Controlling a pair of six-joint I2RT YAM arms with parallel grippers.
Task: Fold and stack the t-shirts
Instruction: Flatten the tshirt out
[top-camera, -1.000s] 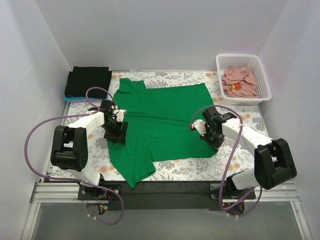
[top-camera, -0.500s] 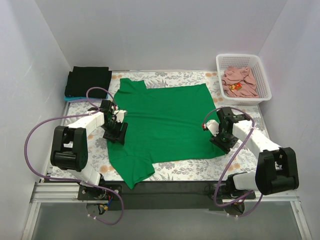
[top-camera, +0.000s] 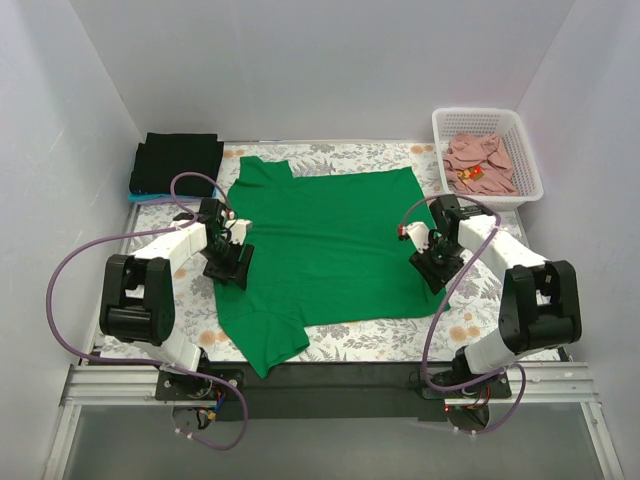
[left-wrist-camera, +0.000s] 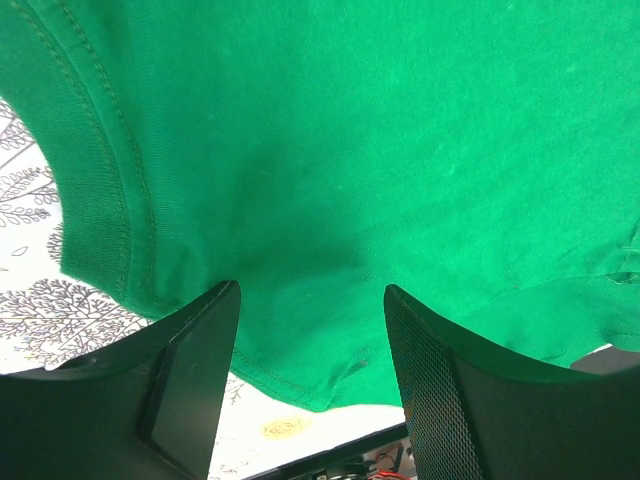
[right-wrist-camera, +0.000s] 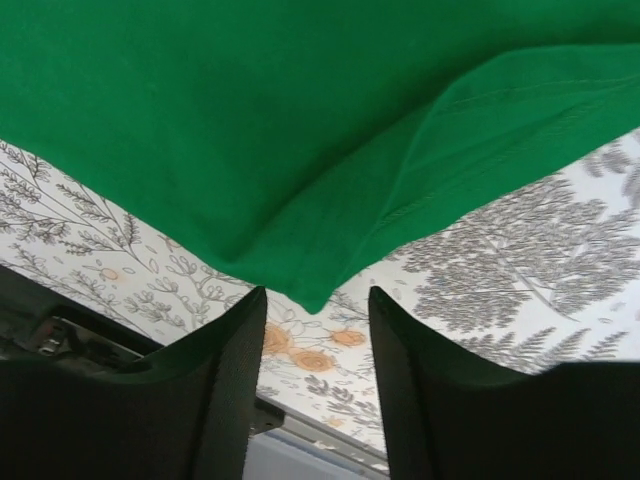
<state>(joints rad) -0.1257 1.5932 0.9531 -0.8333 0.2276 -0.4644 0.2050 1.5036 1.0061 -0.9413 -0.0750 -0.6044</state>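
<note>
A bright green t-shirt (top-camera: 320, 235) lies spread flat on the floral table cover. My left gripper (top-camera: 228, 264) stands open over its left side near the lower sleeve; in the left wrist view the green cloth (left-wrist-camera: 350, 130) and its stitched hem run between the open fingers (left-wrist-camera: 190, 380). My right gripper (top-camera: 436, 264) is open at the shirt's right edge. In the right wrist view a green corner (right-wrist-camera: 250, 120) points down between its fingers (right-wrist-camera: 425, 390), which hold nothing. A folded black t-shirt (top-camera: 178, 162) rests on a light blue one (top-camera: 137, 197) at the back left.
A white lattice basket (top-camera: 487, 114) at the back right holds a crumpled dusty pink t-shirt (top-camera: 478, 163) with a red-yellow mark. White walls enclose the table on three sides. The black front rail (top-camera: 330, 378) runs between the arm bases.
My right gripper has opened, let go of the shirt's lower right part and moved out and back along the right edge. The left gripper has barely moved.
</note>
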